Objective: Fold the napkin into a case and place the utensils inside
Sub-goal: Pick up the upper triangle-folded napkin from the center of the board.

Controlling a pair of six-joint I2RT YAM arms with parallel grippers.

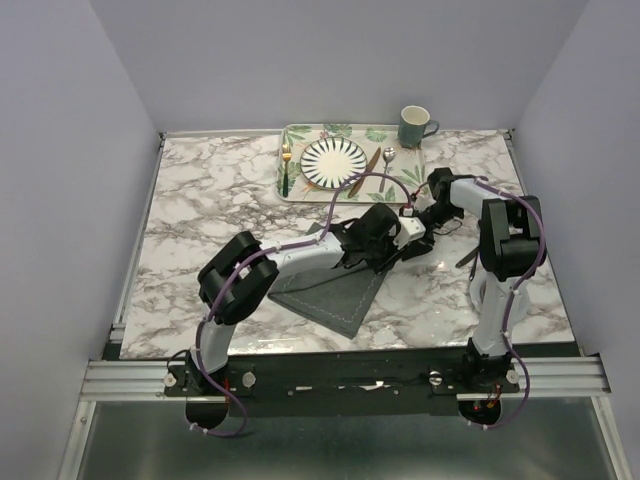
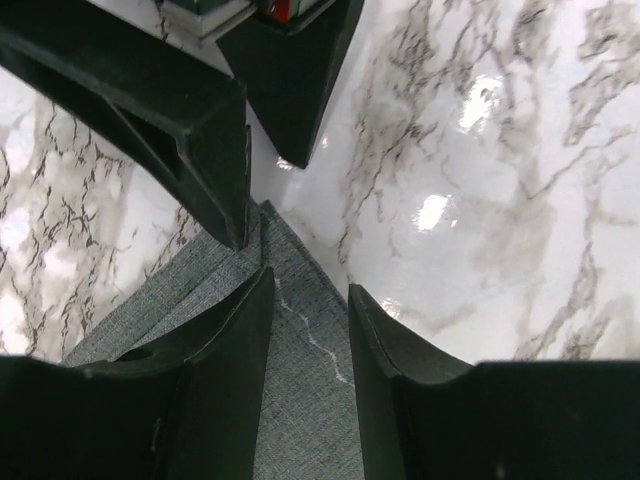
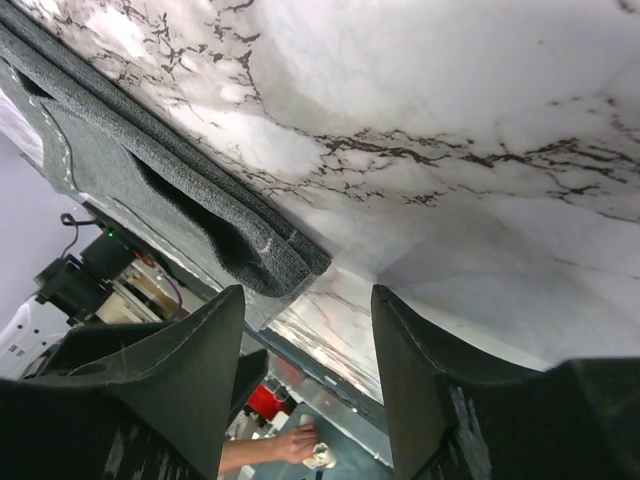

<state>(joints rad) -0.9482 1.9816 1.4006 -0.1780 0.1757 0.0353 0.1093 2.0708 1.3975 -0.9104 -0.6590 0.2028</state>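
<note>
The dark grey napkin (image 1: 335, 290) lies folded on the marble table, its right corner pointing toward both grippers. My left gripper (image 1: 385, 240) is open and low over that corner; in the left wrist view the cloth (image 2: 300, 380) with its pale stitching lies flat between the fingers, gripper (image 2: 310, 290). My right gripper (image 1: 412, 243) is open just right of the corner; the right wrist view shows the layered cloth edge (image 3: 200, 200) up and left of the gripper (image 3: 305, 295). The gold fork (image 1: 286, 165), brownish knife (image 1: 372, 168) and silver spoon (image 1: 388, 160) lie on the tray.
A leaf-patterned tray (image 1: 350, 195) at the back holds a striped plate (image 1: 334, 160). A green mug (image 1: 414, 126) stands right of it. The right gripper's fingers (image 2: 150, 110) crowd the left wrist view. A person's hand (image 3: 290, 445) shows beyond the table's near edge.
</note>
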